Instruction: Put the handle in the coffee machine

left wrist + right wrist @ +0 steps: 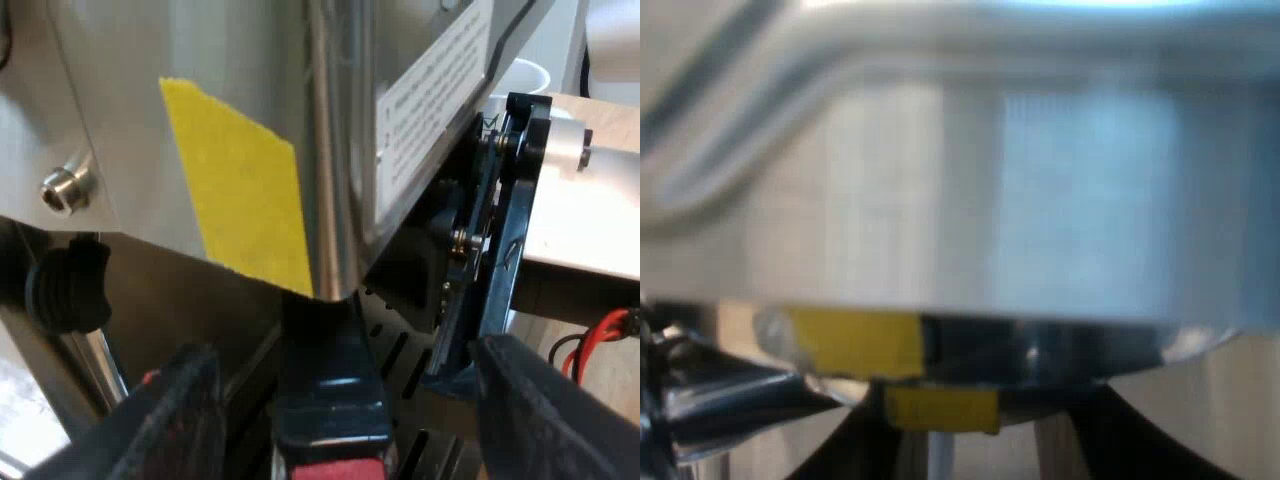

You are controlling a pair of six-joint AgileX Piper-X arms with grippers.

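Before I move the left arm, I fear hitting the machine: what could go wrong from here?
1. The left gripper straddles the handle, fingers open, gaps on both sides; a turn now might push it unevenly rather than hold it.
2. The machine's steel body hangs close above, and a black knob sits near one finger; rising could strike either.

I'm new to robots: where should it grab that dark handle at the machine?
Grip the handle on its dark part by the red end, approaching end-on and squeezing its sides: it sticks straight out from the machine, both sides free.
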